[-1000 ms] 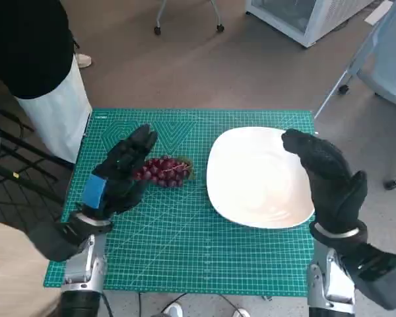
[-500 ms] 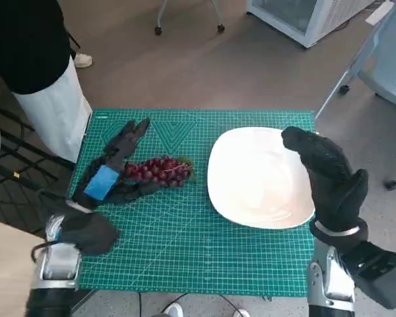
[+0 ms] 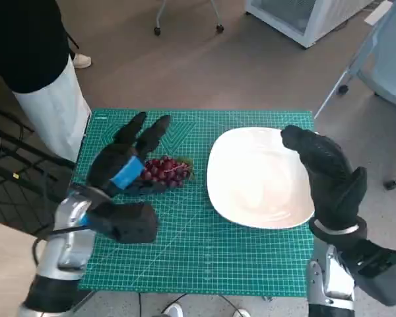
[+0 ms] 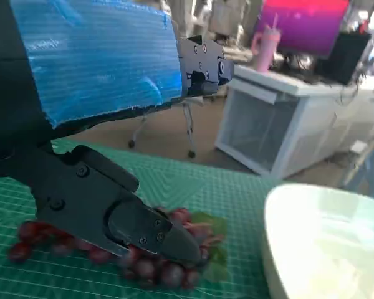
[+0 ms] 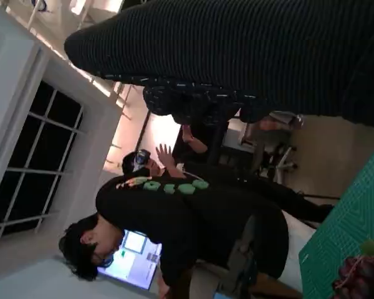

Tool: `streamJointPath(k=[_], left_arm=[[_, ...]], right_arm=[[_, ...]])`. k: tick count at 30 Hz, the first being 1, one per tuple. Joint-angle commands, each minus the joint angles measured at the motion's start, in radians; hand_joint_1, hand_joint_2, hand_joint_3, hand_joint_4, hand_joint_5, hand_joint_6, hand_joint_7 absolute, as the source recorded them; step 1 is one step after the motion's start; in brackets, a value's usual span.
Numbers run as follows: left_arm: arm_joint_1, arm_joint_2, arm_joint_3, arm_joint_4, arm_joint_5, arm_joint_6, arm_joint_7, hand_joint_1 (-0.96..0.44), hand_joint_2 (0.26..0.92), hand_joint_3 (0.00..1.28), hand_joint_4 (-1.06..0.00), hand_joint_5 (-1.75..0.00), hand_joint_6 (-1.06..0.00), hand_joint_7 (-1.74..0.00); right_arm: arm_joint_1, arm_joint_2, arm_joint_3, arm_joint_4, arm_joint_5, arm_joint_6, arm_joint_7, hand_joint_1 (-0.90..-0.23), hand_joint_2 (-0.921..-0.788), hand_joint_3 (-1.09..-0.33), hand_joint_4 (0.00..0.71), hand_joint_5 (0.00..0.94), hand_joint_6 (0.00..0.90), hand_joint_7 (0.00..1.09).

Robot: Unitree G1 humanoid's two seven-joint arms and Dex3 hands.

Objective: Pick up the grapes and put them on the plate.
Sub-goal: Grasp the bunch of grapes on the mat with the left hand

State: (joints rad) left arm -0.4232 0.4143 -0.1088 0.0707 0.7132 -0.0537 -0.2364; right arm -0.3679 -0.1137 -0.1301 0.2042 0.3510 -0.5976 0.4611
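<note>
Our left hand (image 3: 125,168) hovers with fingers spread wide, holding nothing, over the left end of the red grapes (image 3: 165,171), which lie on the green cutting mat (image 3: 185,251) beside the white plate (image 3: 254,181). Our right hand (image 3: 327,175), open too, hangs over the plate's right edge.

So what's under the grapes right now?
The grapes lie on the green cutting mat, with a green leaf showing at their plate-side end. The left hand covers their other end, so that part is hidden.
</note>
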Motion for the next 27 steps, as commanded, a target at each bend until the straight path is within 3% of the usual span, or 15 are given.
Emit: streamJointPath(k=[1,12,27], left_arm=[[-0.046,0.009,-0.042,0.047,0.016,0.045,-0.011,-0.7,0.758,0.0,0.0,0.0,-0.08,-0.01],[-0.182,-0.021,-0.13,0.23,0.012,0.133,-0.019,-0.6,0.742,0.0,0.0,0.0,-0.11,-0.02],[-0.313,-0.056,-0.238,0.383,0.04,0.385,-0.131,-0.49,0.726,0.0,0.0,0.0,-0.13,-0.01]], right_arm=[[0.005,-0.002,-0.005,0.021,0.006,0.01,0.005,-0.661,-0.921,-0.716,0.259,0.001,0.021,0.36],[0.002,-0.003,-0.006,0.022,0.002,0.009,0.004,-0.659,-0.921,-0.718,0.259,0.001,0.018,0.36],[0.007,-0.006,-0.009,0.02,-0.001,0.003,0.004,-0.653,-0.921,-0.717,0.264,0.003,0.016,0.37]])
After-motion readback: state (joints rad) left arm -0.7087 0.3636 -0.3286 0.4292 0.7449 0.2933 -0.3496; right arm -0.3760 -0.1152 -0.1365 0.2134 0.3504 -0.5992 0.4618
